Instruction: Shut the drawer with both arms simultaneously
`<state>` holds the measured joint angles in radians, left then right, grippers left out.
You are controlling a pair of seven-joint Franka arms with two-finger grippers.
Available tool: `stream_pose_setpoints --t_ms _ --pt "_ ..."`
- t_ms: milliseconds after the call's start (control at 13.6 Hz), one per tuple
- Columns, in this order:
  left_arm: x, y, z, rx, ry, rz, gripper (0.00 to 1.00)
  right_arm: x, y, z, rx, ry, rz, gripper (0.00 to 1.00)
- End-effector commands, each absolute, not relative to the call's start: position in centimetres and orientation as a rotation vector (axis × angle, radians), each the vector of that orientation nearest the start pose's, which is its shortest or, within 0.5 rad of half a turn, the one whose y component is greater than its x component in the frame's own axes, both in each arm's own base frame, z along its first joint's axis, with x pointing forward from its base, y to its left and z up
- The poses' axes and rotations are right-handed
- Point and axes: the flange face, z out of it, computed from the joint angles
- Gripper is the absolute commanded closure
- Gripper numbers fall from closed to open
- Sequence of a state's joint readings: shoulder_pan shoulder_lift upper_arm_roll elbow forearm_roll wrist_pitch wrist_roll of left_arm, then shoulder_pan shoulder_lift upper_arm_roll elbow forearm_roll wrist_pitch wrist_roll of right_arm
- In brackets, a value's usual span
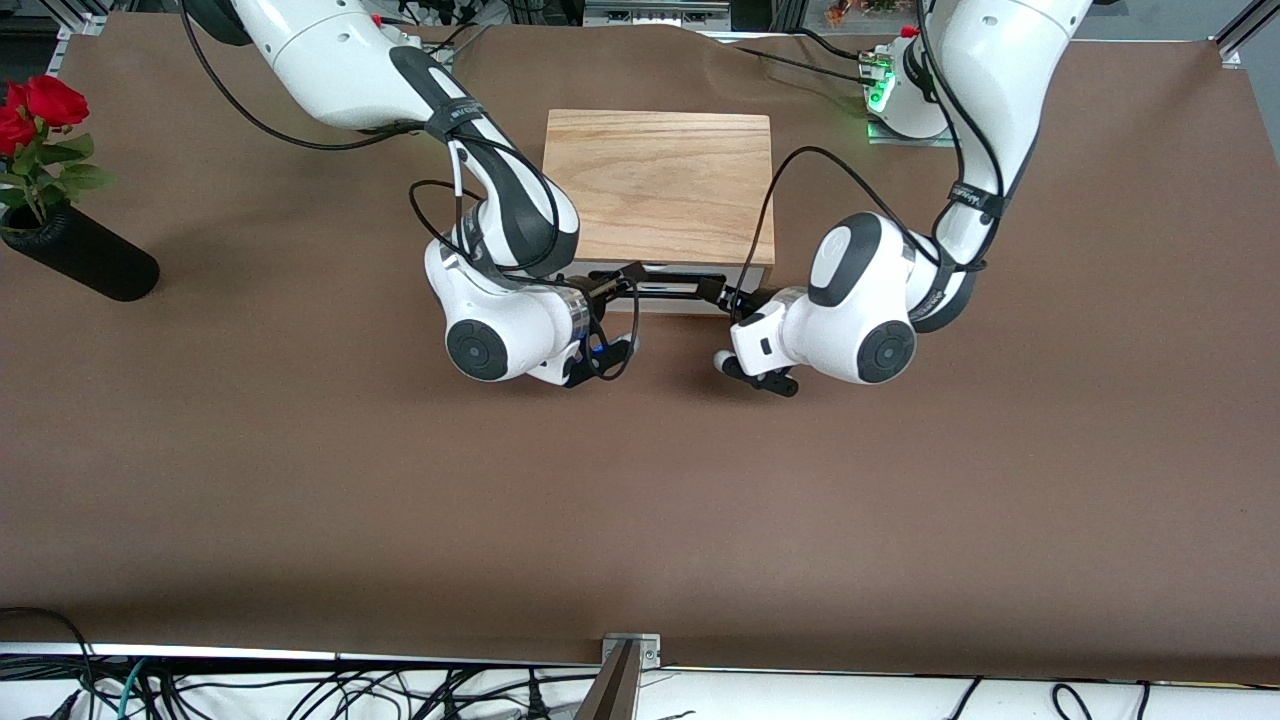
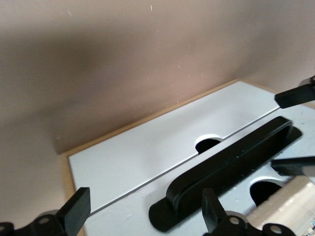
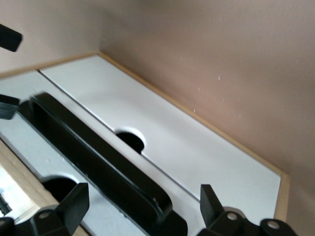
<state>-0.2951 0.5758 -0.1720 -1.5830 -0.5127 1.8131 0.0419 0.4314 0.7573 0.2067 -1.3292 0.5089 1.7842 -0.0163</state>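
The light-oak box (image 1: 660, 180) stands mid-table, its white drawer front (image 1: 684, 303) facing the front camera, with the black bar handle (image 1: 668, 288) across it. My right gripper (image 1: 622, 284) is at the handle's end toward the right arm; in the right wrist view it (image 3: 142, 204) is open, its fingers straddling the handle's end (image 3: 103, 162). My left gripper (image 1: 722, 294) is at the other end; in the left wrist view it (image 2: 145, 211) is open beside the handle's end (image 2: 226, 172). The drawer front (image 2: 123, 216) looks flush with the white panel (image 2: 147, 147) beside it.
A black vase (image 1: 85, 255) with red roses (image 1: 35, 105) lies tilted at the right arm's end of the brown table (image 1: 640, 500). A green-lit unit (image 1: 880, 90) sits by the left arm's base. Cables hang along the table's front edge.
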Motion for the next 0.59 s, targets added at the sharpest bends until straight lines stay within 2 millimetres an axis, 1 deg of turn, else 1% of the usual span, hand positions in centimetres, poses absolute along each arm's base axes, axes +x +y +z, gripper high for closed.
stream_pose_setpoints --t_ms 0,73,147,294,441,514 --pt "59.3 -28.7 34.3 -3.454 0.546 0.700 0.00 58.8 42.9 30.2 -2.482 -0.520 0.493 0.00" --pt "59.7 -27.5 35.4 -3.419 0.563 0.656 0.00 59.9 42.0 30.5 -2.487 -0.494 0.450 0.00" --pt "60.2 -25.8 37.0 -3.391 0.560 0.583 0.00 61.2 40.7 31.4 -2.488 -0.475 0.404 0.00" --pt "60.8 -23.7 40.0 -3.361 0.561 0.466 0.00 63.5 38.3 33.8 -2.493 -0.493 0.315 0.00" --pt "62.0 -21.4 43.3 -3.328 0.547 0.337 0.00 65.1 35.6 34.8 -2.570 -0.501 0.253 0.00" --pt "62.5 -20.2 44.8 -3.310 0.551 0.290 0.00 65.9 34.4 35.8 -2.612 -0.510 0.210 0.00"
